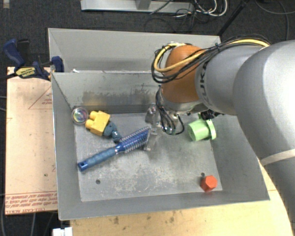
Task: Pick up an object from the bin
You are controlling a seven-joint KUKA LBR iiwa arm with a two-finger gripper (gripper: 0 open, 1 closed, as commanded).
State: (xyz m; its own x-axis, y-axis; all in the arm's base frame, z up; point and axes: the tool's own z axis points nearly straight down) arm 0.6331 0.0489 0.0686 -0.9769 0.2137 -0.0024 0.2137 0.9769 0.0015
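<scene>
bin (pixel 64 141): grey metal, sloped walls, scuffed flat floor
shiny round thing (pixel 79 115): small, at far-left corner of bin floor, just beside yellow block
yellow block (pixel 98 121): toy brick near far-left corner, small blue-grey piece (pixel 111 130) touching its right side
blue brush (pixel 115 150): flat on floor, lying diagonally, handle end toward near-left, bristle head toward floor centre, head end right at gripper
gripper (pixel 151 134): low over floor centre, at bristle end of blue brush, looks in contact with head tip; wide or narrow: cannot tell
orange cover (pixel 179 80): on wrist above gripper, yellow cables looped over it
green roll (pixel 201 130): right part of floor, just beside wrist, partly hidden by arm
orange thing (pixel 209 182): small, near-right corner, alone, well apart from the rest
</scene>
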